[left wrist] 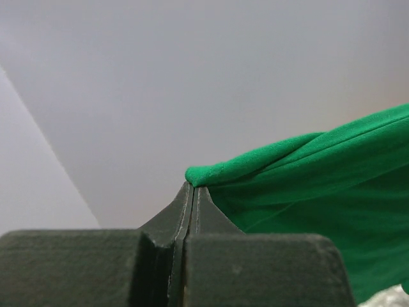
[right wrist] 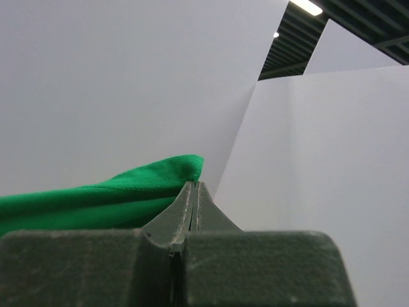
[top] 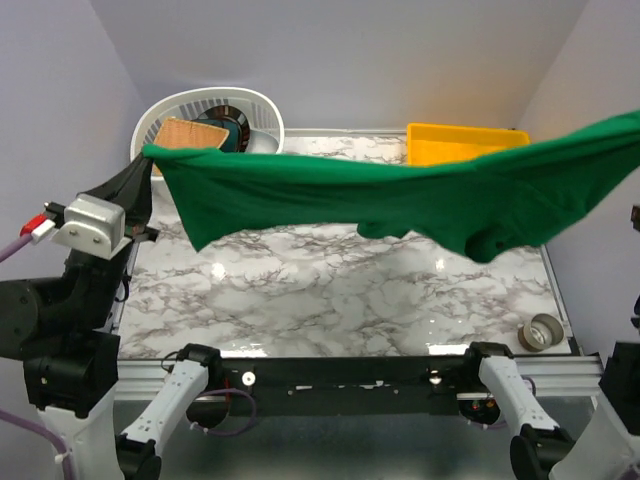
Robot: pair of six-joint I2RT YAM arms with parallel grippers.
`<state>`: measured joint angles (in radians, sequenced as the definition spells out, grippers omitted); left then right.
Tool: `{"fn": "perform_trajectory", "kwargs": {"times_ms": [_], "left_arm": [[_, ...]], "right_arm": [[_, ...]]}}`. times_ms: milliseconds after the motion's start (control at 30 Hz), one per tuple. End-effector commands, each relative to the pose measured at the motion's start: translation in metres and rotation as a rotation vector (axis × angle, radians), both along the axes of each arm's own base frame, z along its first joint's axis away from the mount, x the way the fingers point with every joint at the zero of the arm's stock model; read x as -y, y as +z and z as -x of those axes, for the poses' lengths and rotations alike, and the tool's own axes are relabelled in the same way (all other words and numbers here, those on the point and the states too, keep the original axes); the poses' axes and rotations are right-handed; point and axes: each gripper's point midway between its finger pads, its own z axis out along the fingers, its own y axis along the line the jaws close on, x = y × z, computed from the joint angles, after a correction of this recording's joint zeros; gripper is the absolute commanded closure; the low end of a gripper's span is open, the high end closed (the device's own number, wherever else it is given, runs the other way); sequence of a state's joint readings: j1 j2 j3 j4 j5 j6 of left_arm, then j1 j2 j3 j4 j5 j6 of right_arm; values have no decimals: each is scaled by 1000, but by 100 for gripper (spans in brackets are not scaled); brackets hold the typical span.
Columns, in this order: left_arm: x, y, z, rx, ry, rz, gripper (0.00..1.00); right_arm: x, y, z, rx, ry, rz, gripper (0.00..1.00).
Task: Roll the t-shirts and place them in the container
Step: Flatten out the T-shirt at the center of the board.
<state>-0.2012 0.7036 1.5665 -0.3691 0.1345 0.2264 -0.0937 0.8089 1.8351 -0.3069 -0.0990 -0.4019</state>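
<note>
The green t-shirt (top: 400, 200) hangs stretched out in the air above the marble table (top: 330, 300). The left hand (left wrist: 193, 187) pinches one corner, and the right hand (right wrist: 194, 184) pinches the other end.

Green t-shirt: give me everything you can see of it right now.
Plain emerald-green t-shirt, thin soft knit, no print visible. It hangs stretched in the air above the marble table, sagging, with a bunched fold drooping right of centre. The shut left gripper pinches one end, the shut right gripper the other.
</note>
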Motion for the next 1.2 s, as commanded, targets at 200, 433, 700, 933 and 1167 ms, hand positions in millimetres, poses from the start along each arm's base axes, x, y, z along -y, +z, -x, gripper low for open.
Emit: {"fn": "perform_trajectory", "kwargs": {"times_ms": [200,433,700,933,1167], "left_arm": [[57,-176,-32,-614,-290,-50,100],[79,-337,-62,-1077,-389,-63,100],[78,-444,-135,-1294,-267,-32,88],[64,-456,-192,-1390,-97,-24,37],[67,-502,-144,-1675,-129,-14,54]], "right_arm": [[2,-113,-51,-300,8,-3,100],[-11,-312,-147,-789,143,-25,100],[-14,-515,-193,-1306,210,-124,100],[-14,-540,-236,-1390,234,-168,100],[-15,-535,-255,-1392,248,-189,100]]}}
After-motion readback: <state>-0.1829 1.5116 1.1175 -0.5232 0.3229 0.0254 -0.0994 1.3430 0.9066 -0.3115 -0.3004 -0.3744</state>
